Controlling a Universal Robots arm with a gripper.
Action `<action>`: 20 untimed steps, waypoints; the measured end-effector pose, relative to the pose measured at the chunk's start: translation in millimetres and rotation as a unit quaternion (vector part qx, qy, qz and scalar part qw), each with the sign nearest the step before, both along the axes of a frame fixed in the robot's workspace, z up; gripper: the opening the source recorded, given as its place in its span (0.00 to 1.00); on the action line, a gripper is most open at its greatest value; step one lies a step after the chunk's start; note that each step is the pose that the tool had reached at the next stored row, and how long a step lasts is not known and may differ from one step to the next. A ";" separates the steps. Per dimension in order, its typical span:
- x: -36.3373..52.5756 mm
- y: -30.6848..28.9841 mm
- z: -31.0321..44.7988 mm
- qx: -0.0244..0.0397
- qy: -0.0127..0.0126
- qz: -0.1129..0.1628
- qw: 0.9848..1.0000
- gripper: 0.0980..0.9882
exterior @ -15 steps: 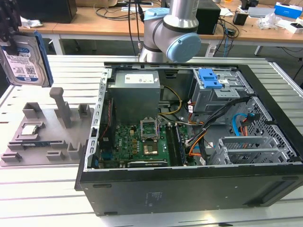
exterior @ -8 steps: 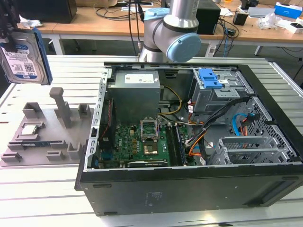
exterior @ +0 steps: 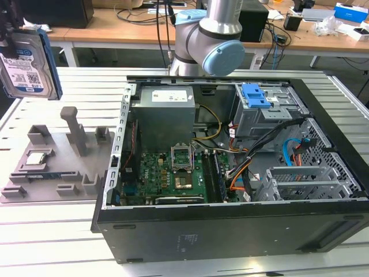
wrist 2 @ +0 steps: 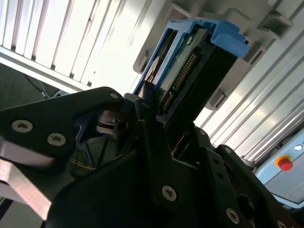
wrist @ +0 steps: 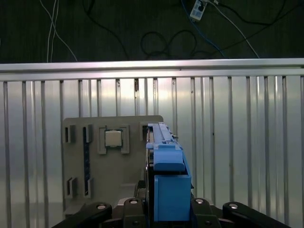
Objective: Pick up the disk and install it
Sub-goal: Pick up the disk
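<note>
The disk (exterior: pixel 26 63) hangs high above the table at the exterior view's far left, held on edge with its blue-and-white label facing the camera. My gripper (exterior: pixel 10 26) grips it from above. In the first wrist view the disk's blue frame (wrist: pixel 167 175) stands edge-on between my black fingers (wrist: pixel 133 206), high over the grey holder plate (wrist: pixel 123 166). In the second wrist view my gripper (wrist 2: pixel 159 111) is shut on the disk (wrist 2: pixel 190 71), whose connector edge shows.
The open computer case (exterior: pixel 230 231) lies on the slatted table, with a drive cage and blue latch (exterior: pixel 255 95) at its back right. The grey holder plate (exterior: pixel 63 167) carries a small processor chip (exterior: pixel 36 157). The arm's base (exterior: pixel 210 34) stands behind the case.
</note>
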State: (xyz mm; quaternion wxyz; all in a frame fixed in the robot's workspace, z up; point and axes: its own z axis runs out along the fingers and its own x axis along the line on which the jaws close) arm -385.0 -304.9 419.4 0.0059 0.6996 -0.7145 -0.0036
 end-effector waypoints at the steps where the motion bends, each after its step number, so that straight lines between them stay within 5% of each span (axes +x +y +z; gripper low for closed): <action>1: 0.0 0.0 1.0 0.000 0.000 0.000 1.000 0.30; 20: 0.1 0.0 27.9 0.000 0.000 0.000 1.000 0.30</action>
